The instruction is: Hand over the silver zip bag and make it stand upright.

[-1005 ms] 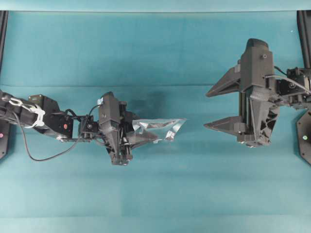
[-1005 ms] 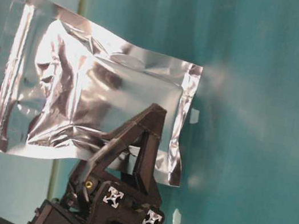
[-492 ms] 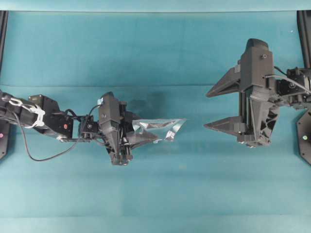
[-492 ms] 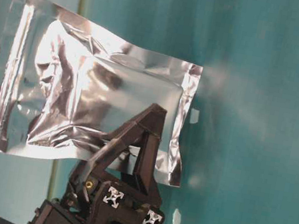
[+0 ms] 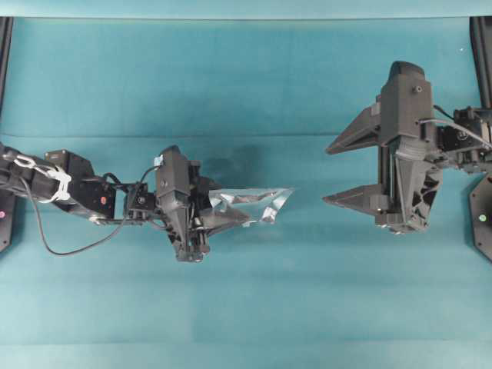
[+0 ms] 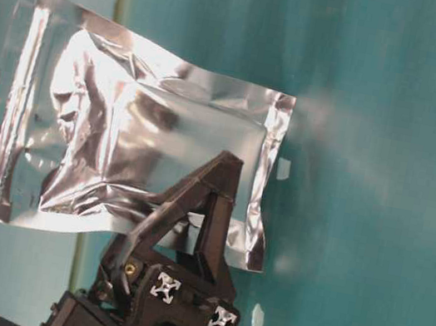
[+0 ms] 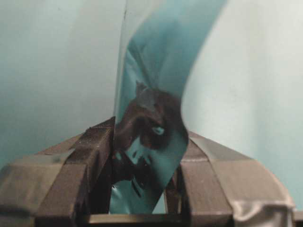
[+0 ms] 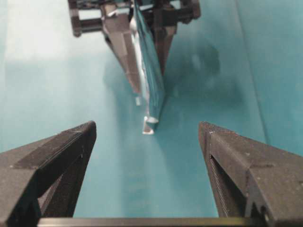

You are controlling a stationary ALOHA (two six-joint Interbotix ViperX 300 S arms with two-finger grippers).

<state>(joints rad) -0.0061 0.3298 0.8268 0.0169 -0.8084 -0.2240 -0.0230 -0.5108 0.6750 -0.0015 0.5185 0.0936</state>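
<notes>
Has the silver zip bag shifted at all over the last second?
No. In the overhead view the silver zip bag sits at the same spot against the table's fold line, clamped in the left end effector.

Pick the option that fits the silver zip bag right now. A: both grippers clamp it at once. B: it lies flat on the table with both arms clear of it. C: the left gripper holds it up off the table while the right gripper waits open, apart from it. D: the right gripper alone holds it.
C: the left gripper is clamped on the silver zip bag, and the right gripper stands wide open, apart from it.
</notes>
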